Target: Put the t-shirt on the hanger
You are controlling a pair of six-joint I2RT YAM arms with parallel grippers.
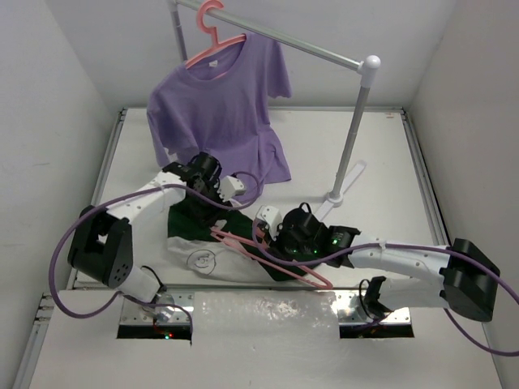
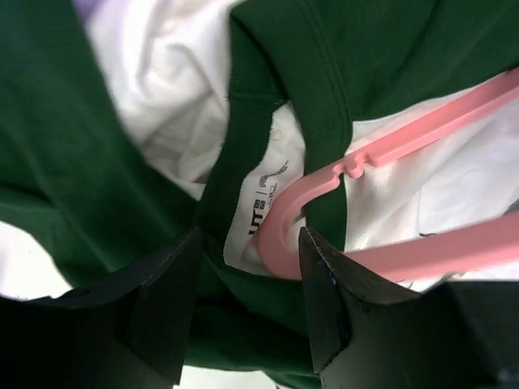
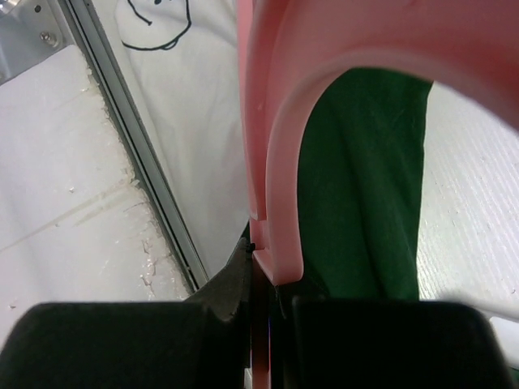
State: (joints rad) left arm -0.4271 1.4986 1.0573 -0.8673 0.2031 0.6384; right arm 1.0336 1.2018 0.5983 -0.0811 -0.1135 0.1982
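Note:
The t-shirt [image 1: 195, 243], white with dark green sleeves and a black line print, lies crumpled on the table in front of the arms. Across it slants the pink hanger [image 1: 268, 258]. My left gripper [image 1: 212, 203] hovers over the shirt's neck. In the left wrist view this gripper [image 2: 247, 275] is open, its fingers [image 2: 162, 300] either side of the green collar [image 2: 243, 105], with one rounded end of the hanger [image 2: 280, 227] inside the neck opening by the label. My right gripper [image 1: 274, 241] is shut on the hanger [image 3: 280, 178], whose curved pink bar rises from the jaws.
A purple t-shirt [image 1: 223, 109] hangs on a second pink hanger [image 1: 212, 36] from the rack's rail [image 1: 312, 49] at the back. The rack's post [image 1: 353, 134] and foot [image 1: 336, 194] stand right of centre. A metal table rim [image 3: 154, 186] runs close to my right gripper.

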